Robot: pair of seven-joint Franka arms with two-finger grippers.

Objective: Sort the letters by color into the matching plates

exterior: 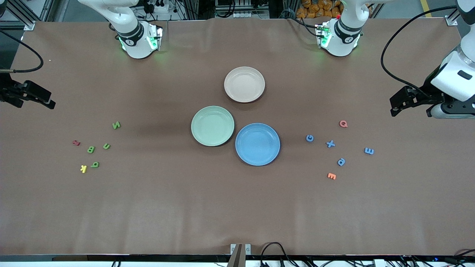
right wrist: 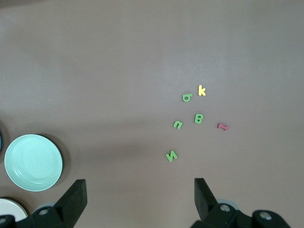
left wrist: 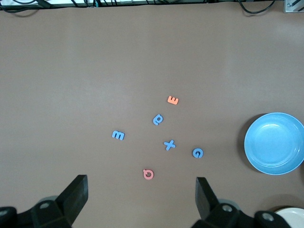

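Observation:
The pale green plate (exterior: 212,126) and the blue plate (exterior: 257,144) lie empty and close together mid-table. Several green letters (exterior: 106,146) sit scattered toward the right arm's end, with a yellow k (exterior: 84,169) and a red letter (exterior: 76,142) among them. Several blue letters (exterior: 330,144) lie toward the left arm's end, beside an orange E (exterior: 331,176) and a pink-red Q (exterior: 343,124). My left gripper (exterior: 396,105) (left wrist: 141,183) hangs open over bare table by the Q (left wrist: 148,174). My right gripper (exterior: 44,99) (right wrist: 138,186) hangs open over bare table by the green N (right wrist: 171,155).
A beige-pink plate (exterior: 244,84) sits empty, farther from the front camera than the other two plates. Both arm bases stand along the table's back edge. Black cables loop above the table at each end. The wide strip of table nearest the camera is bare brown mat.

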